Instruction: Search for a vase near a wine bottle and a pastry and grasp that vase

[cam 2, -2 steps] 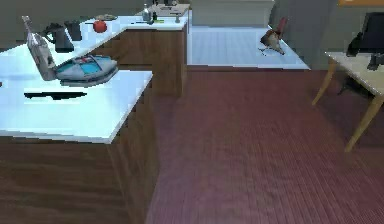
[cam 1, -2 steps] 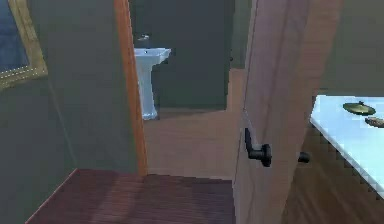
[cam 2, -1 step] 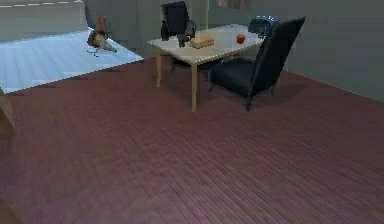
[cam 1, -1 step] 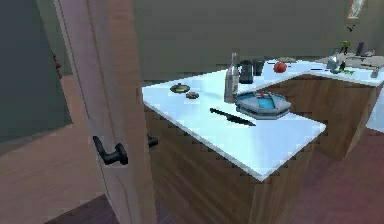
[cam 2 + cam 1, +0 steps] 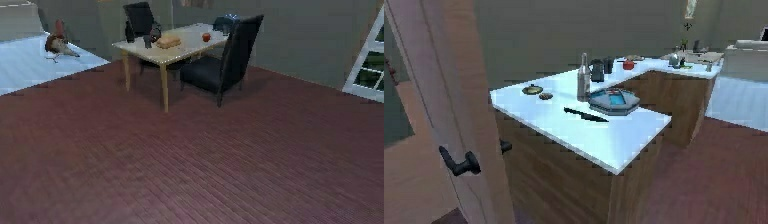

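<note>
I cannot tell the gripper's state from these views. Out to the arm's side, a light wooden table [image 5: 190, 48] carries a dark bottle [image 5: 130, 33]. Just beside it is a small dark vessel [image 5: 152, 34] that may be the vase, then a tan pastry [image 5: 168, 42], and a red apple [image 5: 206, 37] farther right. A black chair [image 5: 228, 55] stands at the table's near side. Ahead, a white counter [image 5: 619, 135] holds a tall grey bottle [image 5: 583, 75] and a knife [image 5: 584, 113].

Both cameras ride on the robot and look away from it, one ahead and one out to the side, so its own body falls outside each frame. Its colours, shapes, cables and markings cannot be told.
</note>
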Robot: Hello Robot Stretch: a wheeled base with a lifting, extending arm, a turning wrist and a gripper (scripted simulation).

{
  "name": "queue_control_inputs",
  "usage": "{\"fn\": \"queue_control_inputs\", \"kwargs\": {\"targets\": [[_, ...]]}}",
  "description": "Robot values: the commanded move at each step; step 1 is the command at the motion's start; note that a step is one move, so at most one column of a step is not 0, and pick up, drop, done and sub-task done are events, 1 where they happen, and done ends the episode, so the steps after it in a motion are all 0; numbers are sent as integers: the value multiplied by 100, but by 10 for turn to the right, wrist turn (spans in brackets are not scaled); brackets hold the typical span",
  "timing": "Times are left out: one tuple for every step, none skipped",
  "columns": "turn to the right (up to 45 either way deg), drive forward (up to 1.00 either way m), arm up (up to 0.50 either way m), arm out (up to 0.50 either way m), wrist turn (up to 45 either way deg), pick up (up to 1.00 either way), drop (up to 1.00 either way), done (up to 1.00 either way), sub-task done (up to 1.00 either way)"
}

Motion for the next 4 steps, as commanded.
{"fn": "queue_control_inputs", "kwargs": {"targets": [[0,10,0,0,0,0,0,0,0],[-450,0,0,0,0,0,0,0,0],[-450,0,0,0,0,0,0,0,0],[-120,0,0,0,0,0,0,0,0]]}}
